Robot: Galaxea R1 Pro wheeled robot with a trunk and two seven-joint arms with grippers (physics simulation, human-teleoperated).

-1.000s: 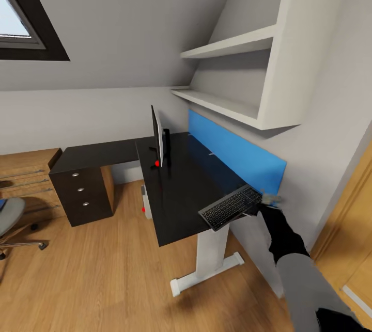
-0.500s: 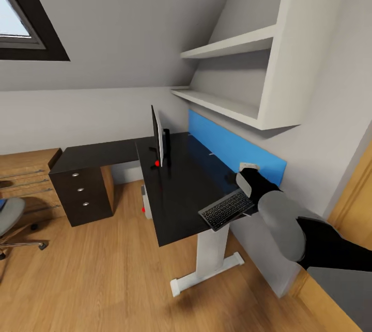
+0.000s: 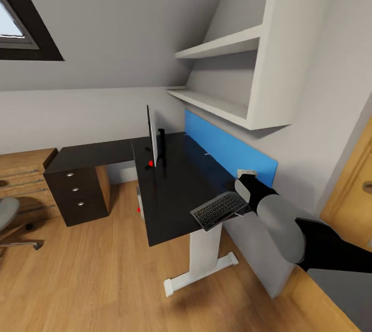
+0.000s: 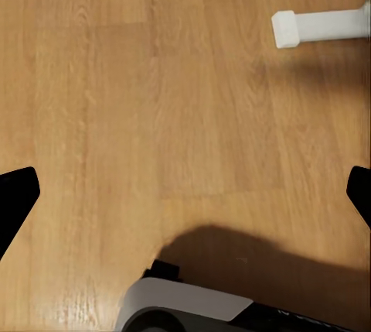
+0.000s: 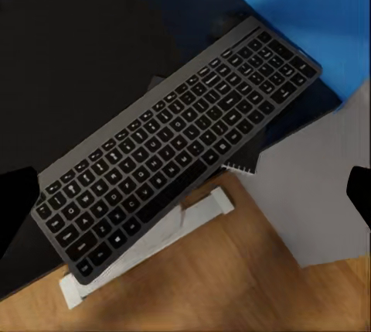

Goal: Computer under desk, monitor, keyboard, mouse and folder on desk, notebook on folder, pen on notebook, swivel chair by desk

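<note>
The black desk [image 3: 173, 187] carries the thin black monitor [image 3: 153, 137], seen edge-on near its far side. The keyboard [image 3: 217, 210] lies flat on the desk's near right corner, one long side hanging over the edge [image 5: 166, 158]. My right gripper [image 5: 188, 196] hovers open straight above the keyboard, touching nothing; the right arm [image 3: 268, 208] reaches over that corner. The grey computer [image 3: 138, 198] stands under the desk. Part of the swivel chair [image 3: 8, 216] sits at far left, away from the desk. My left gripper [image 4: 188, 196] hangs open over bare floor. Mouse, folder and pen are out of view.
A blue wall panel [image 3: 227, 148] runs behind the desk, with white shelves [image 3: 222, 45] above it. The dark drawer unit [image 3: 76, 195] and a low wood cabinet [image 3: 23, 177] stand to the left. The desk's white leg [image 3: 199, 259] and foot [image 4: 317, 26] rest on plank floor. A wooden door [image 3: 351, 198] is at the right.
My right gripper has let go of the keyboard's end and risen above it; the keyboard stays on the desk corner. The head view has turned slightly right.
</note>
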